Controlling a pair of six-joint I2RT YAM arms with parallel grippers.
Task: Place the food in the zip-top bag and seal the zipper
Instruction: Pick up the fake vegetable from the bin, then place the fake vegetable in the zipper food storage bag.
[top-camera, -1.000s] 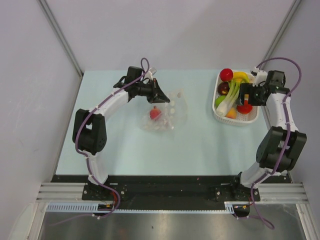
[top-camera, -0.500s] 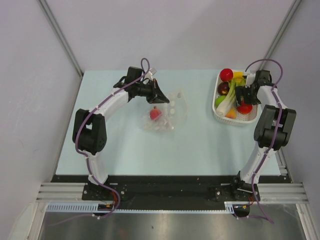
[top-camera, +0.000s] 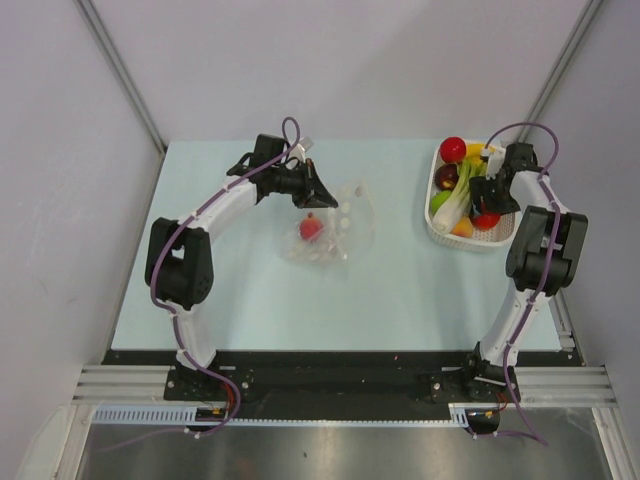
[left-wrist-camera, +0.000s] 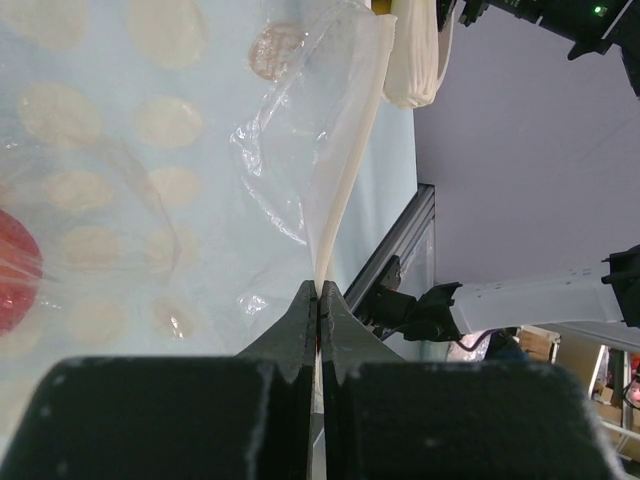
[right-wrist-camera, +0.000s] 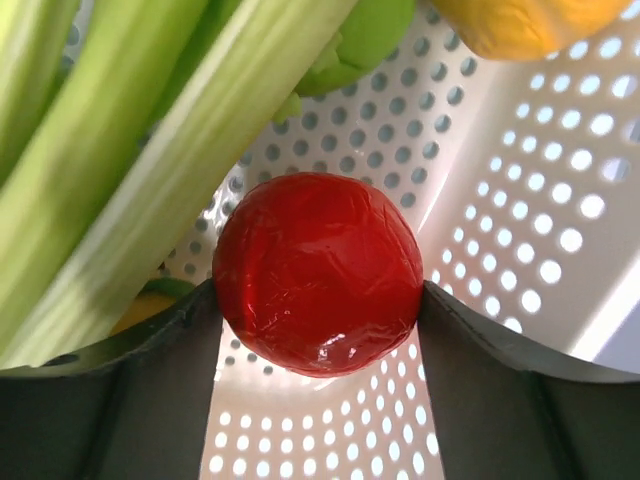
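The left gripper (left-wrist-camera: 320, 296) is clenched on the zipper (left-wrist-camera: 345, 170) edge of the zip-top bag (top-camera: 338, 235). The bag lies on the tabletop (top-camera: 250, 290) left of centre, with one bagged red fruit (top-camera: 311, 228) inside. At the far right, the right gripper (right-wrist-camera: 318, 292) reaches into the white perforated basket (right-wrist-camera: 545, 150). Its fingers (right-wrist-camera: 130, 390) meet both sides of a glossy red toy fruit (right-wrist-camera: 318, 250), grasping it on the basket floor just beside pale green stalks (right-wrist-camera: 110, 150).
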